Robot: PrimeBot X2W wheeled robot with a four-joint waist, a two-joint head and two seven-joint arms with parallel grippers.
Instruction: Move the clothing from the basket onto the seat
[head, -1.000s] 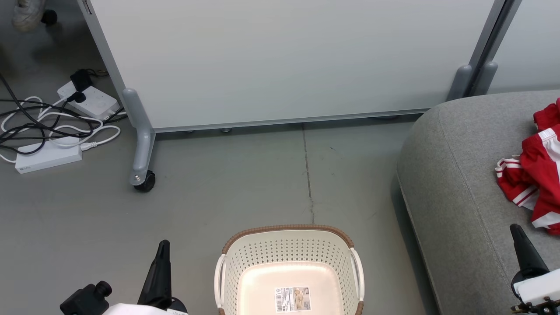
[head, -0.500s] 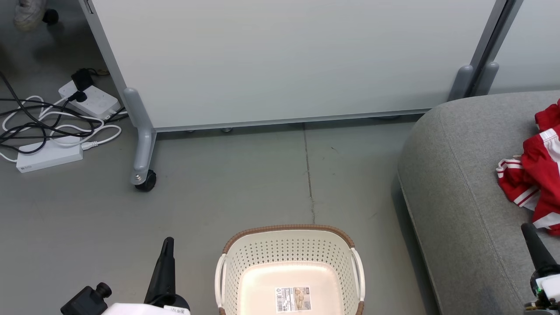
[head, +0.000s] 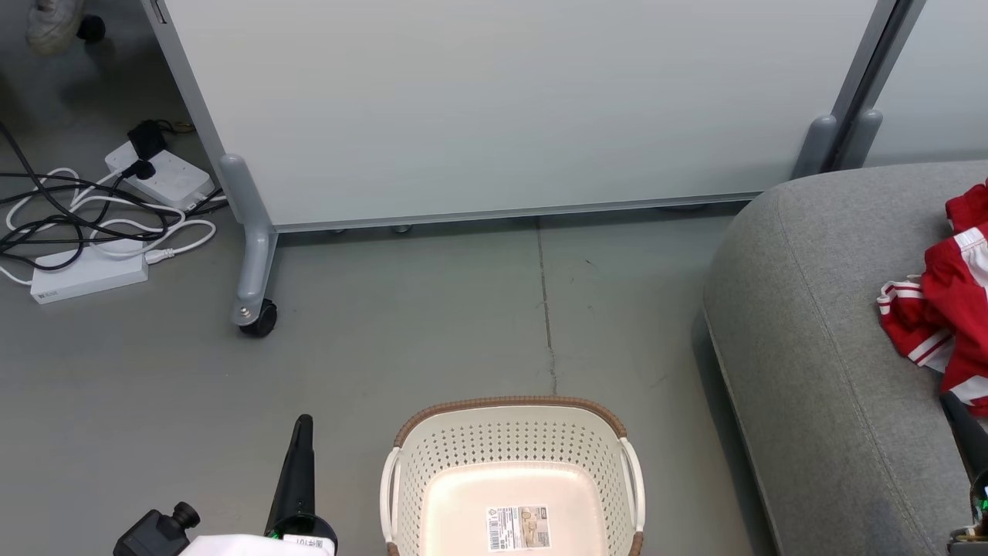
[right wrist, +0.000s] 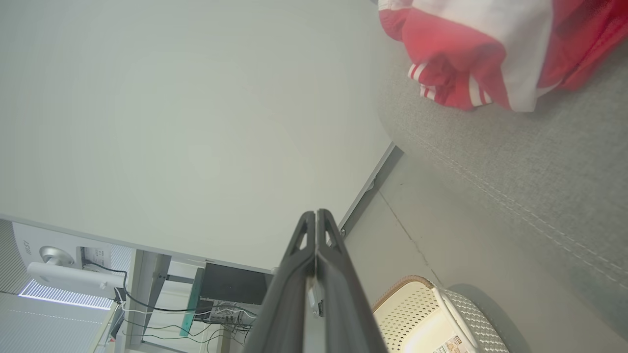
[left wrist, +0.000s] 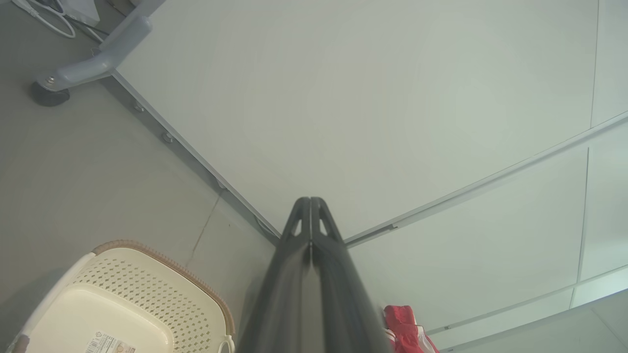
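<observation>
Head, basket (head: 509,403): on the floor at bottom centre; nothing inside but a label (head: 516,528) on its bottom.
Head, clothing (head: 945,309): red with white stripes, in a crumpled heap on the seat (head: 810,347) at the right edge, well apart from the basket.
Head, left pincer (head: 303,423): fingers pressed together, holding nothing, over the floor just left of the basket.
Head, right pincer (head: 957,413): a dark finger in the lower right corner, over the seat and just below the clothing. Whether it touches the cloth cannot be told.
Left wrist, left pincer (left wrist: 310,201): closed tip to tip with no cloth between, aimed at the pale panel (left wrist: 392,98).
Left wrist, basket (left wrist: 162,289): at the lower left, empty. The clothing (left wrist: 407,326) is a red patch at the bottom edge.
Right wrist, right pincer (right wrist: 316,213): fingers flush together, empty.
Right wrist, clothing (right wrist: 456,54): at the top right, bunched on the seat (right wrist: 539,171) with a striped cuff outermost. The basket (right wrist: 422,309) is at the bottom right.
Progress: judged not done, as the basket is bare and the cloth is on the seat.
Handling: likely light, limp and not fragile. It would sag and trail when lifted, and the thin fabric may slide from a shallow pinch.
Hold: best on a raised fold or the thicker white-trimmed cuff, pinched deep between the fingers.
</observation>
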